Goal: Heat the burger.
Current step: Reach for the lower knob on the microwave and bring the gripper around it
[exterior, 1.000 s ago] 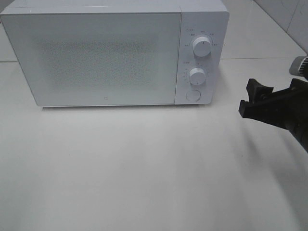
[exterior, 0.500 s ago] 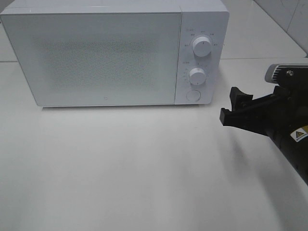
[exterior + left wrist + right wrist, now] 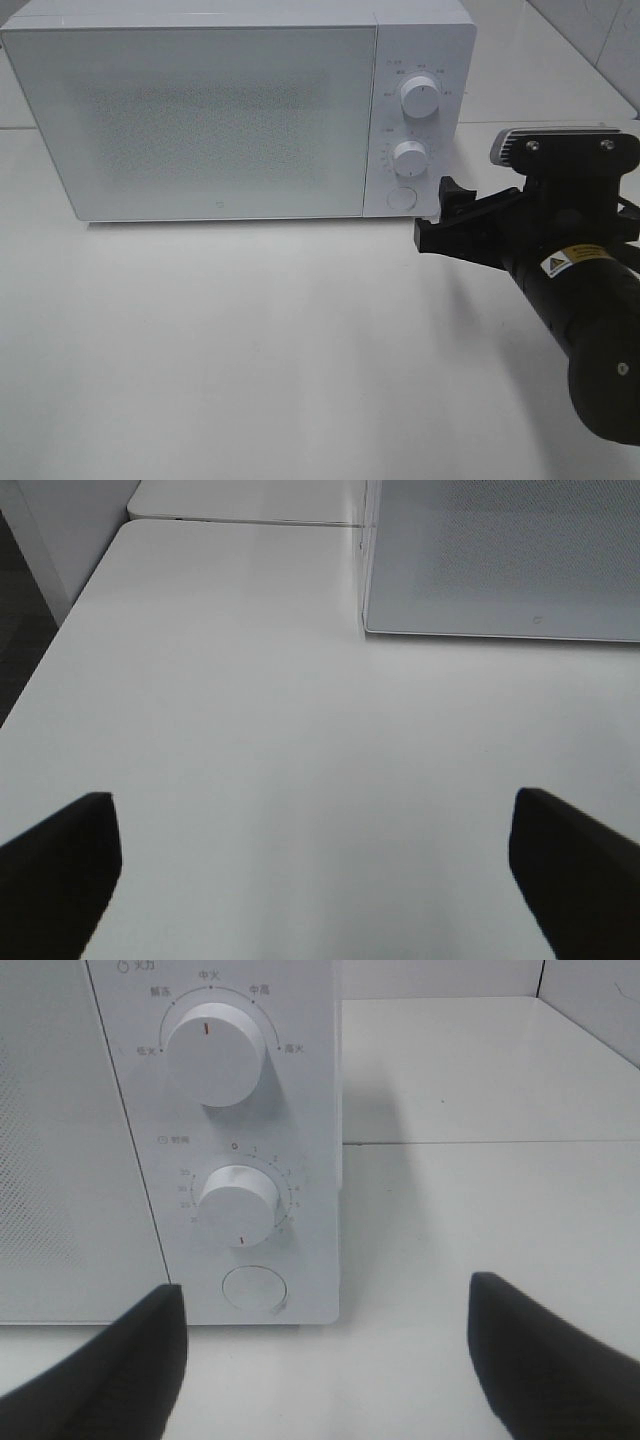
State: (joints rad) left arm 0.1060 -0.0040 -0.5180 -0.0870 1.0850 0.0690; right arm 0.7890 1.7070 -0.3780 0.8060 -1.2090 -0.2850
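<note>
The burger is out of view in every frame. A white microwave [image 3: 220, 110] stands at the back of the table with its door closed. My right gripper [image 3: 437, 215] is open and empty, just right of the microwave's lower front corner. In the right wrist view the right gripper [image 3: 325, 1360] faces the control panel, and its dark fingers [image 3: 110, 1370] flank the round button [image 3: 252, 1288]. My left gripper [image 3: 315, 880] is open and empty over bare table, with the microwave [image 3: 500, 560] ahead of it. The left arm does not show in the exterior high view.
The panel carries an upper knob [image 3: 420, 97], a lower knob [image 3: 410, 158] and a round button [image 3: 400, 198]. The white table [image 3: 250, 350] stretches in front of the microwave. Its left edge [image 3: 40, 680] drops to a dark floor.
My right arm has moved left across the table, bringing its open gripper from the right edge of the view up close to the microwave's control panel.
</note>
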